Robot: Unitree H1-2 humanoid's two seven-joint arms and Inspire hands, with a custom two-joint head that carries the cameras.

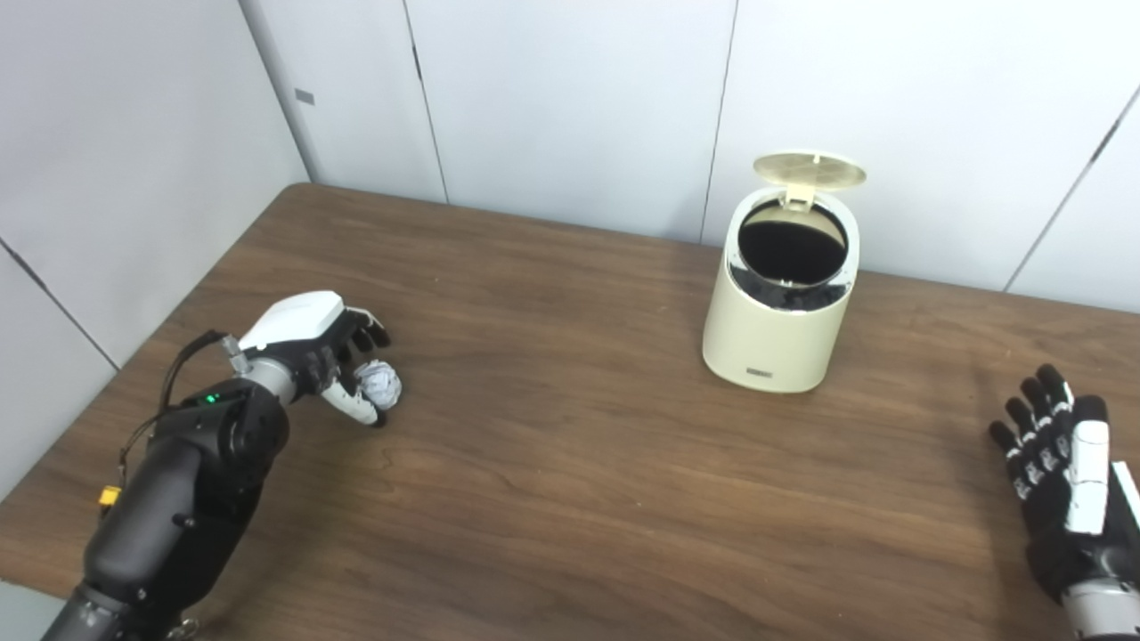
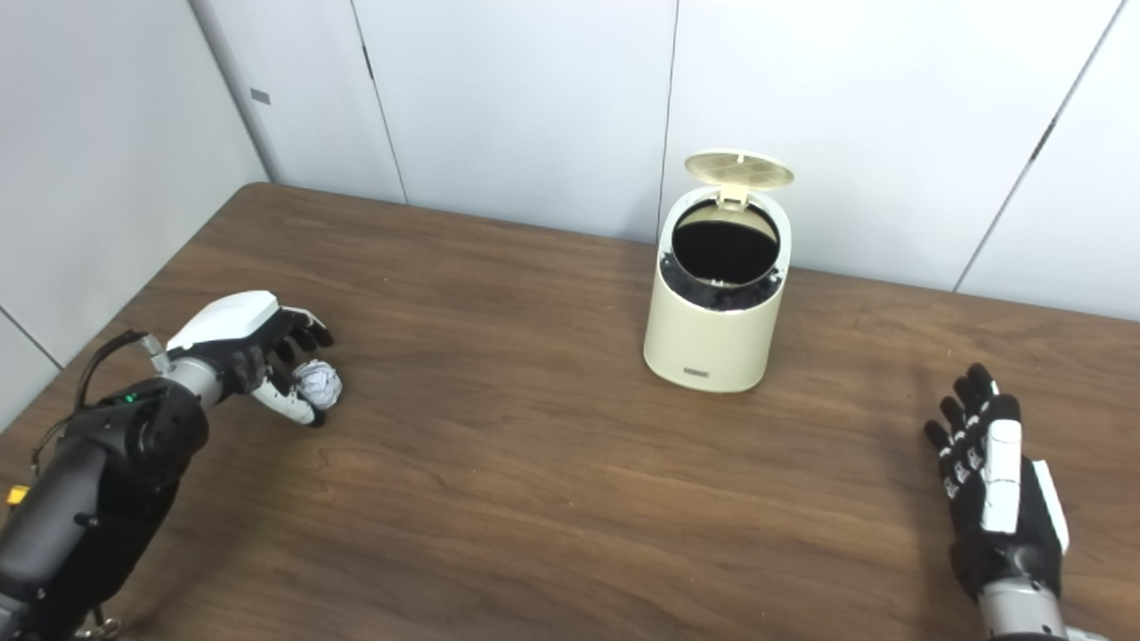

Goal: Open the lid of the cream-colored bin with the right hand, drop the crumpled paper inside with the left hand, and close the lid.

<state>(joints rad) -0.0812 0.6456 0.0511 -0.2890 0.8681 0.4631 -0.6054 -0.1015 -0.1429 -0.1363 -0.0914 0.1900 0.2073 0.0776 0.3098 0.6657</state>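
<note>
The cream-colored bin stands on the table right of centre, toward the back. Its round lid is tipped up and the dark inside shows. The crumpled paper lies on the table at the left. My left hand is cupped around it, with fingers curved over its far side and the thumb against its near side. The fingers are still apart and the paper rests on the wood. My right hand lies open and empty near the table's front right, well away from the bin.
The brown wooden table reaches to white wall panels at the back and left. Bare wood lies between the paper and the bin.
</note>
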